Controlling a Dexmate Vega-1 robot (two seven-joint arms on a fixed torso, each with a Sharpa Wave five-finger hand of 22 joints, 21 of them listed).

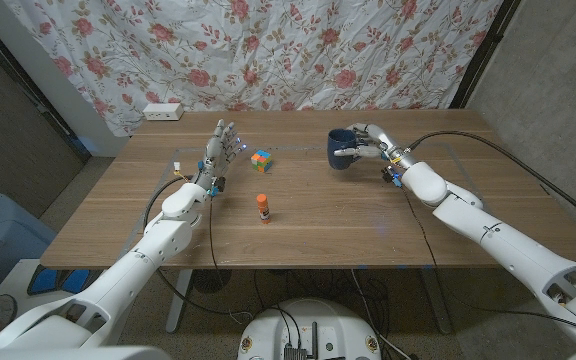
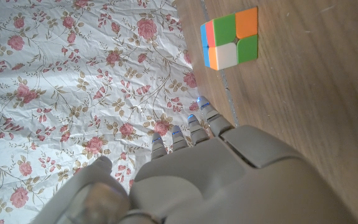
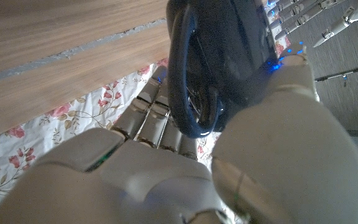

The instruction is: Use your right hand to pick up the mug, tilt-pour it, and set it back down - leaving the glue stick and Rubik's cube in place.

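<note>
The mug (image 1: 344, 152), dark blue, was toward the far right part of the wooden table (image 1: 368, 225), with the right hand (image 1: 370, 143) wrapped around it from its right side. In the right wrist view the fingers (image 3: 157, 102) passed outside the mug's glossy handle (image 3: 185, 81) while the thumb pressed on the body, so the hand was grasping it. Whether the base touched the wood or sat just above it could not be told.

To the left of the mug, well apart from it, sat the Rubik's cube (image 1: 260, 160), and nearer the robot stood the glue stick (image 1: 263, 208), upright, with an orange cap and a white body. The left hand (image 1: 220, 150) was held above the table just left of the cube, fingers spread and pointing away, grasping nothing.

The table was brown plank wood with a pale line across it. Behind it hung a white curtain (image 1: 268, 50) printed with red roses, and a white power strip (image 1: 163, 112) lay at the far edge. Dark walls stood on both sides.

The left wrist view showed the cube's face (image 2: 229, 38) as a two-by-two of two green, one orange and one white square, a detail too small in the head view. The right wrist view alone showed how the fingers passed outside the handle.
</note>
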